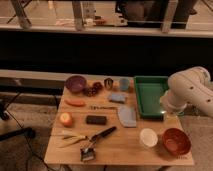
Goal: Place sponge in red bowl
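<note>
Table [125,150] first: the white arm [187,90] is hanging over its right edge, and the gripper is showing at the tray's right edge, but not clearly, so we cannot tell its state. The green tray [151,97] is sitting empty as far as we're seeing. The red bowl [176,142], front right, is holding nothing, nor is the white bowl [148,137] beside it. The sponge [117,97] is lying mid-table, just left of the tray. We're judging it light and squashy, best pinched across its short sides.
</note>
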